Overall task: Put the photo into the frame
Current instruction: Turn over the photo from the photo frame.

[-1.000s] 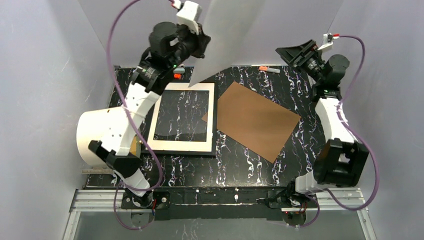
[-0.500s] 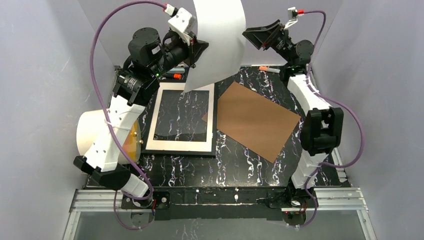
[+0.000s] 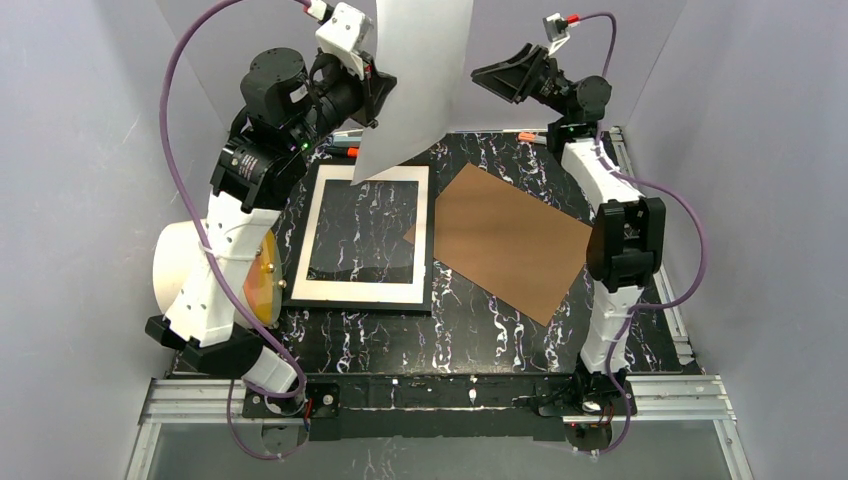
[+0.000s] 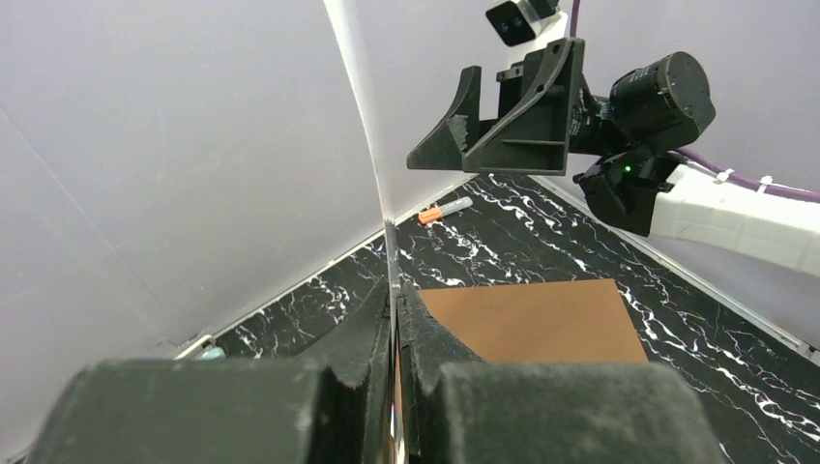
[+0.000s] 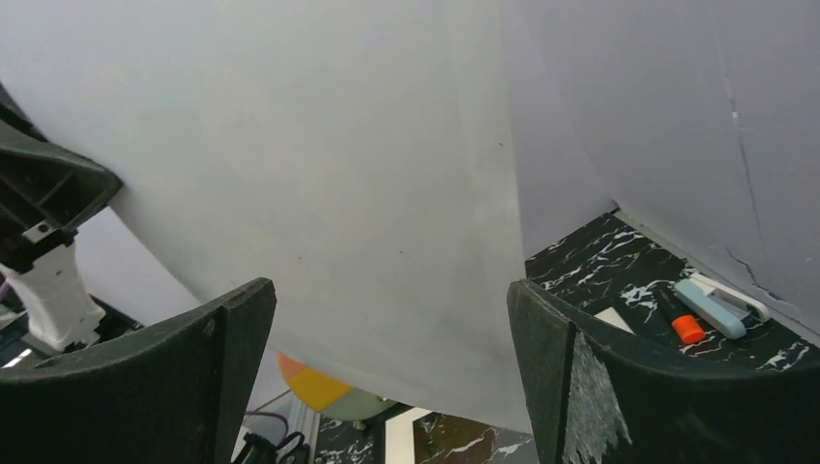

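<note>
So we see left fingers (image 4: 370, 333) clamped on the photo (image 3: 415, 70), holding it upright above the frame (image 3: 362, 292) on the tabletop (image 3: 480, 325); right fingers (image 3: 497, 76) wide open, facing its white back.

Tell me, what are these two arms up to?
The left gripper is shut on the edge of the photo and holds it up in the air over the far side of the table, its plain white back showing. The right gripper is wide open and faces the sheet from close by, not gripping it. The frame lies flat below, empty, with a brown board beside it.
</note>
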{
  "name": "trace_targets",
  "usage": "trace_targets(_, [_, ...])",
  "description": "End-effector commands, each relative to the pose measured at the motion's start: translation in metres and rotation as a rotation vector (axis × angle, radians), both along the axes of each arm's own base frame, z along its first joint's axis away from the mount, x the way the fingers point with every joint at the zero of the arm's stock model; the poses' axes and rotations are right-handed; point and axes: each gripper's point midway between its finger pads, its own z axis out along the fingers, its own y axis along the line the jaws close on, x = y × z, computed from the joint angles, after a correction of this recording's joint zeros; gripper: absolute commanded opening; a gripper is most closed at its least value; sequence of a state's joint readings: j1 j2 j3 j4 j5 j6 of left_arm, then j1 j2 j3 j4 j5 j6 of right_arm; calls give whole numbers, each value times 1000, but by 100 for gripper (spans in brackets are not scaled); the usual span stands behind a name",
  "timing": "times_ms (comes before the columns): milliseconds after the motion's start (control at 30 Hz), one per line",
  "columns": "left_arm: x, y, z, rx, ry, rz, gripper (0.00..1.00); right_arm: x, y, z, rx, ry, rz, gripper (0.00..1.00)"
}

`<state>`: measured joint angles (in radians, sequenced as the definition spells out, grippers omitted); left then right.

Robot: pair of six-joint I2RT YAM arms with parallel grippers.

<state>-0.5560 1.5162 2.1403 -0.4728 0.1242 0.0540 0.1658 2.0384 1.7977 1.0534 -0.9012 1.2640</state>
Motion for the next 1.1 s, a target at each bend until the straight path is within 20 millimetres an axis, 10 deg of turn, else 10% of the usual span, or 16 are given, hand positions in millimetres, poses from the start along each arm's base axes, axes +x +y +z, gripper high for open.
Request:
trace_targets(0, [3,14,3,-36,24,56,0,-20,13,25,-11,-113,79,99])
trace_targets(367, [16,27,-49,-84,252,132,0,34,2,-33,-2,83,-249,99])
trace_targets(667, [-18,12,-36,-178,311,-36,0,23,61,-45,54,66,115,99])
trace_targets(1067, [-32,8,-14,-232,279,-98,0,-14,59,-35,225,183,246,99])
